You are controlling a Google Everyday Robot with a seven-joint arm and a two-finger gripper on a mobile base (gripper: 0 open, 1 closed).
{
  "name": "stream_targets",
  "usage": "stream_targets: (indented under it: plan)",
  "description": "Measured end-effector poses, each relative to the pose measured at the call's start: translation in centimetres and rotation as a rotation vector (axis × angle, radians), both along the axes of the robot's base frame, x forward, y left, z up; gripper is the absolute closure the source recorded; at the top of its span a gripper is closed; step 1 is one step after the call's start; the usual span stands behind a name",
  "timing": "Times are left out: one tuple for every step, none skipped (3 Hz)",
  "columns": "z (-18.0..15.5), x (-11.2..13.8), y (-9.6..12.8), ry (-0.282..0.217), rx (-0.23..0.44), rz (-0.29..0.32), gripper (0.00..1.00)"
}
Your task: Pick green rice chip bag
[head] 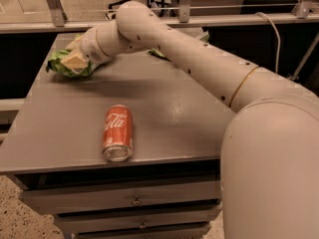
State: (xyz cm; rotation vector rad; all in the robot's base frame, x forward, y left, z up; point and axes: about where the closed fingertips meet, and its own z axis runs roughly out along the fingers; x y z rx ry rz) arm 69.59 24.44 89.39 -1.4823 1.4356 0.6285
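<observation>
The green rice chip bag point(59, 63) is at the far left corner of the grey table point(169, 108), light green and crumpled. My gripper point(75, 61) is at the far left end of the arm, right on the bag. Its cream fingers point(74, 62) are closed on the bag's right part, and the bag hangs slightly off the tabletop with a shadow under it. The wrist hides part of the bag.
A red Coca-Cola can point(118, 132) lies on its side near the table's front edge. A darker green bag point(158, 54) peeks out behind the arm at the back. Drawers point(134, 200) sit under the tabletop. A rail point(209, 20) runs behind the table.
</observation>
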Motion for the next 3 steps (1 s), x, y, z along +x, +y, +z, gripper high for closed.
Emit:
stream_targets:
  plan:
    - [3.2,-0.5,-0.6,-0.057,0.049,0.016,1.00]
    - [6.4,-0.9,-2.9,-0.129,0.094,0.036,1.00]
    - [8.8,-1.1,-6.5,-0.142,0.141,0.044,1.00]
